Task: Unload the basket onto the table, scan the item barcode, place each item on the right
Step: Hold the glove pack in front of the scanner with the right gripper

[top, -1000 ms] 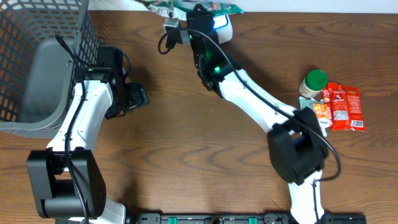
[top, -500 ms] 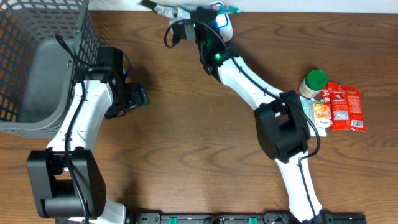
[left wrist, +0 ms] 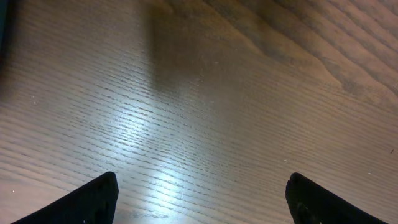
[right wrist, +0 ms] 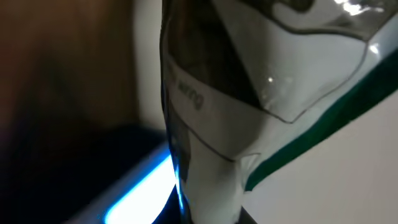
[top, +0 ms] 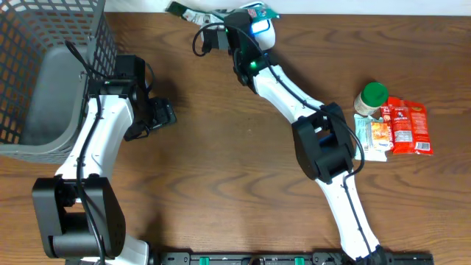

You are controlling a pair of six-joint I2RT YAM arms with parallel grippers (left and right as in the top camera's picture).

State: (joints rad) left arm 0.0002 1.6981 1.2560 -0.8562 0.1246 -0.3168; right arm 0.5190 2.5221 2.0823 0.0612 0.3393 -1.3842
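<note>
The item is a clear and white packet with green trim [top: 190,12], held at the table's far edge in the overhead view. My right gripper [top: 234,20] is shut on it, right beside the white scanner [top: 263,31] that glows blue. In the right wrist view the packet [right wrist: 261,93] fills the frame, with the scanner's blue light [right wrist: 134,186] just below and left of it. No barcode shows. My left gripper [top: 163,114] hovers open over bare wood at the left, its fingertips [left wrist: 93,199] wide apart with nothing between them.
A wire basket [top: 29,44] with a grey liner stands at the far left, next to the left arm. At the right edge sit a green-capped jar [top: 372,97] and red snack packets [top: 407,126]. Bare brown wood lies between the two arms.
The right arm has come down at the far edge, lowering the packet beside the scanner. The left arm has not moved.
</note>
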